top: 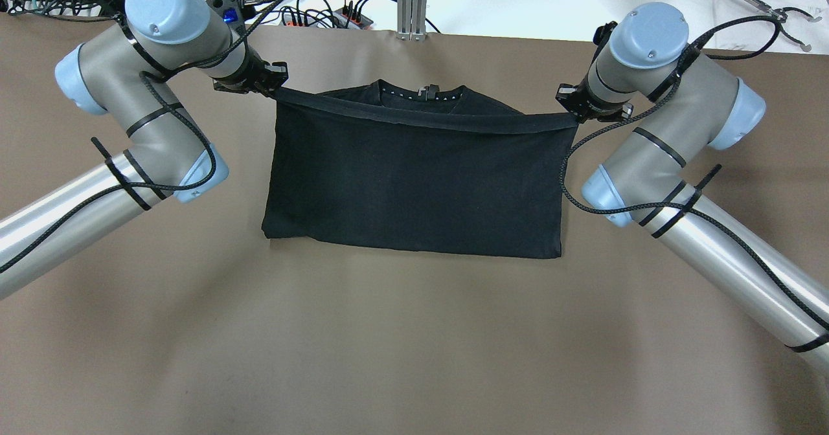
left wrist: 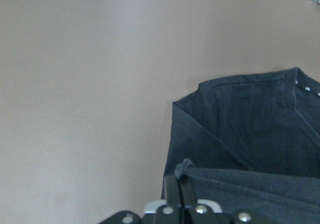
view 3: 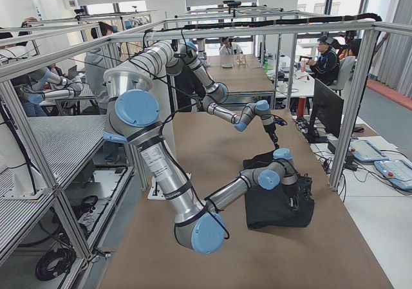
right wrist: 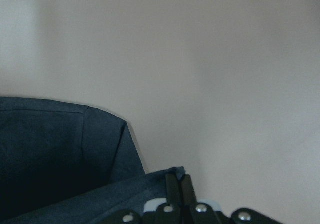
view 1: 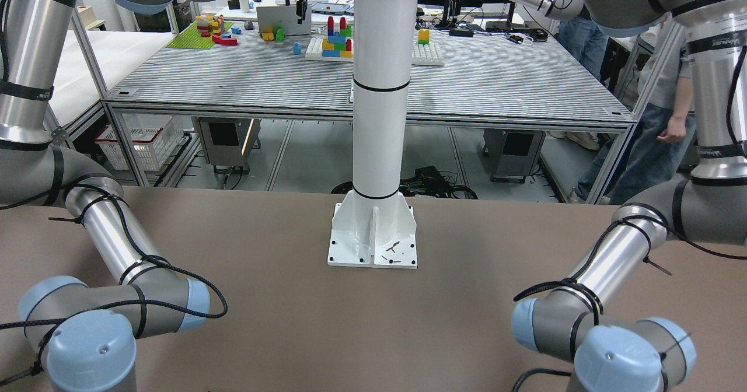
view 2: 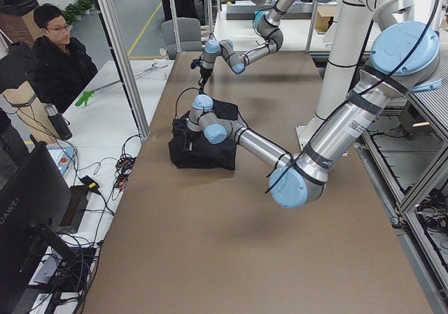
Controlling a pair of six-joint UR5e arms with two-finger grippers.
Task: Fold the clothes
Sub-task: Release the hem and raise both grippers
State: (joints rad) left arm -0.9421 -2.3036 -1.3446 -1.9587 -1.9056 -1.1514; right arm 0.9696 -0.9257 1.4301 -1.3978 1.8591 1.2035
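Overhead exterior: thin, soft black garment (top: 414, 182), roughly rectangular, on brown table (top: 388, 331).

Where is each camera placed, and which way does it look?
Front-facing: across the table, facing the robot; white pillar, left arm at picture's right, right arm opposite.
Overhead: behind the robot, looking down; both arms, black garment.
Exterior left: table's left end; left arm near.
Exterior right: opposite end; right arm near.
Left wrist: down past left end effector onto garment.
Right wrist: down past right end effector onto garment's corner.
Shared: overhead and side views show both arms holding the garment.
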